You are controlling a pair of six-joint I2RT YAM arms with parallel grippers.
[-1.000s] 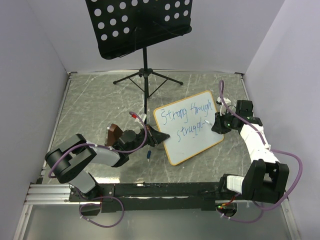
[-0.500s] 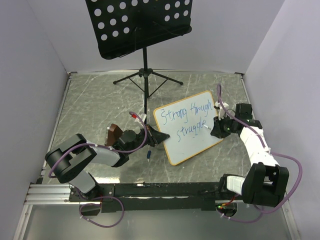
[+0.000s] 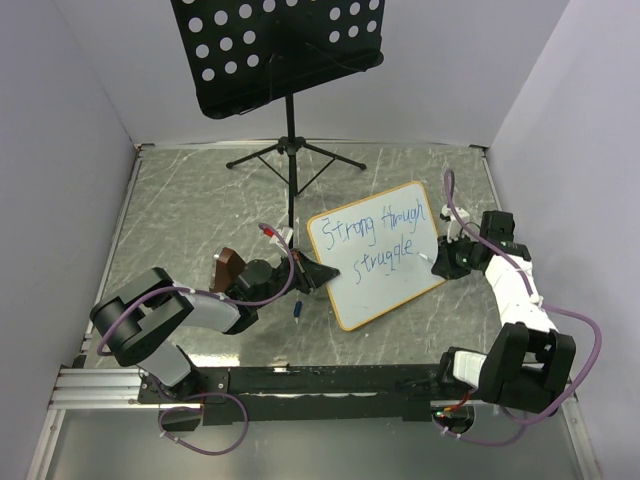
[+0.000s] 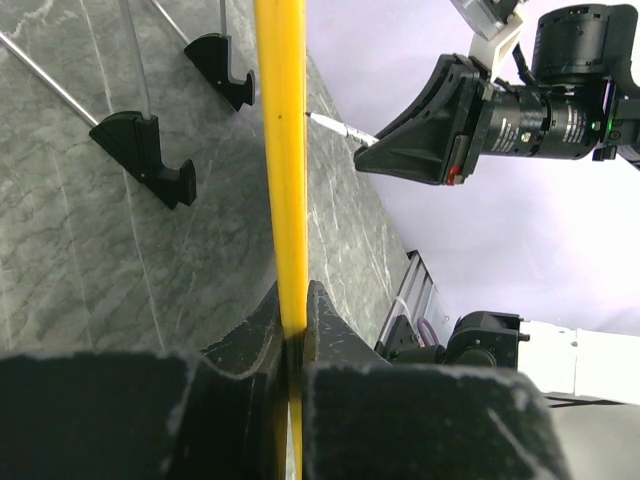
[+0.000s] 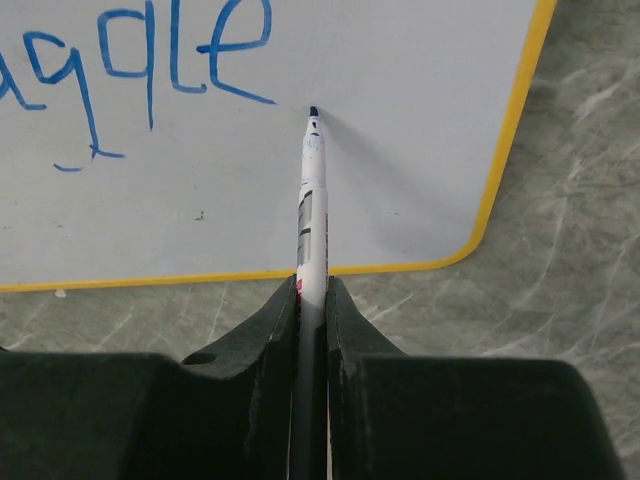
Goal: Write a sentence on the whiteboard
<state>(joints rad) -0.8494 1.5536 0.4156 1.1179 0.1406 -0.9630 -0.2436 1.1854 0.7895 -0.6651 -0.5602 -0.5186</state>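
Whiteboard [image 3: 380, 295] lies askew at mid-table, nearer than the music stand [image 3: 280, 50]. The left gripper [image 3: 325, 272] clamps its left edge. The right gripper [image 3: 437, 262] is clamped on a marker [image 5: 312, 200], whose tip touches the board just right of the sentence [image 3: 370, 240]. The sentence's ending is unclear from above, and the right wrist view shows only "ggle".

A grey marbled table [image 3: 180, 220] is shown, and a black music stand [image 3: 290, 150] is set on it at 12 o'clock on spread tripod legs. The whiteboard [image 3: 385, 290] is rested toward 3 o'clock from the centre. A small blue-tipped object [image 3: 298, 311] is laid just off the board's 8 o'clock corner.
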